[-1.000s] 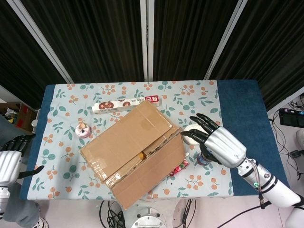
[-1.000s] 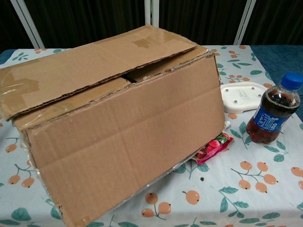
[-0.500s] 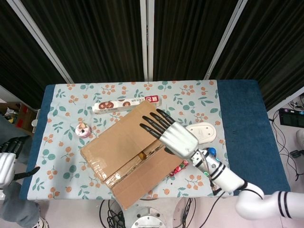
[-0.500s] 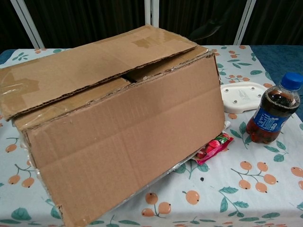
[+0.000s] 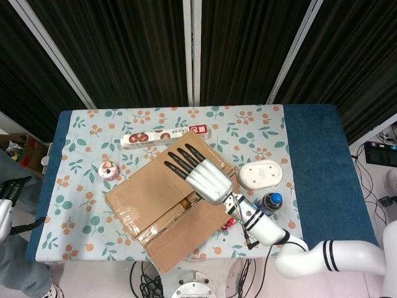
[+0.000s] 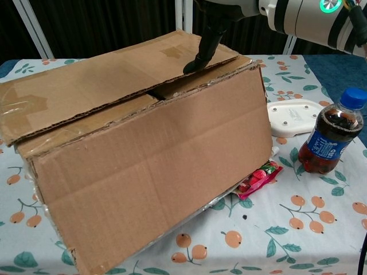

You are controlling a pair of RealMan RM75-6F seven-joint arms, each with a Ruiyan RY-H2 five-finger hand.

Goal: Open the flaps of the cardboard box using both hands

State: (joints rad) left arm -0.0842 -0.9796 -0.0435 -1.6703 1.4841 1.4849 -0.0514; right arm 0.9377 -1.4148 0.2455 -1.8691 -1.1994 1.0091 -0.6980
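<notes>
My right hand (image 5: 201, 174) hovers flat over the cardboard box (image 5: 167, 198), fingers (image 6: 203, 51) spread, holding nothing. One fingertip meets the top flap (image 6: 114, 77). My left hand (image 5: 7, 202) sits at the tabletop (image 5: 260, 133) edge; it is open and empty.

— Where's the cardboard box (image 5: 167, 205)?

— Lower centre of the head view, turned diagonally, plain brown, with old tape patches

— And its flaps (image 6: 109, 86)?

— Still down; the top one overlaps the other, a dark gap showing along its edge

The left hand (image 5: 6, 202) is cut off at the head view's left edge. The right hand (image 5: 197, 174) hides part of the cardboard box (image 5: 167, 202).
</notes>
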